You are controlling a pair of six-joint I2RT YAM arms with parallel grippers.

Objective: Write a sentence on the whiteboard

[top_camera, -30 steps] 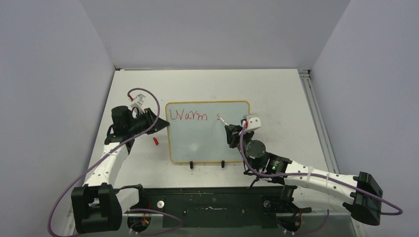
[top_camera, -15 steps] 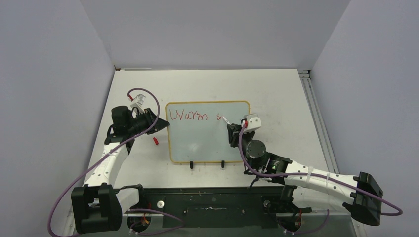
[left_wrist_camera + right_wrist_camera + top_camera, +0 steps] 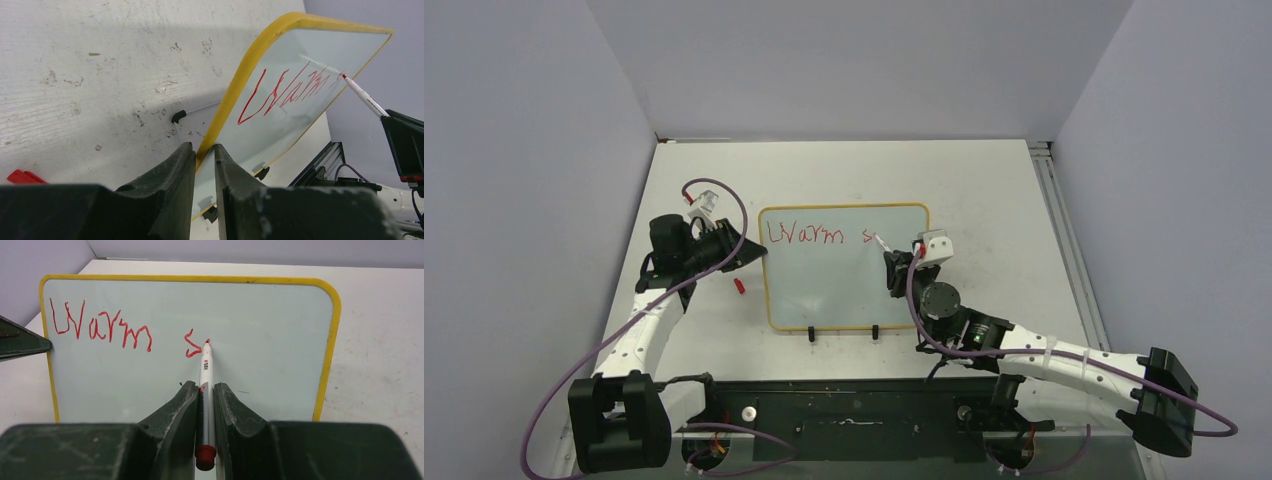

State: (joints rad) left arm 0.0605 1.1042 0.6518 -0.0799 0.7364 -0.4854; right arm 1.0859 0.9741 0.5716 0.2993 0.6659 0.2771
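Scuffed white tabletop, lavender walls. Right gripper clamps a red-tipped marker, long axis toward twelve o'clock in the wrist view, nib on the mid-table whiteboard just after the sentence, so far "Warm s". Left gripper pinches the board's nine-o'clock edge.

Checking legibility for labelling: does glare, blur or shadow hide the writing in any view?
Top view: even light, writing small but sharp. Left wrist: board seen steeply, letters foreshortened, shadow band on table. Right wrist: letters crisp, no glare, marker hides none.
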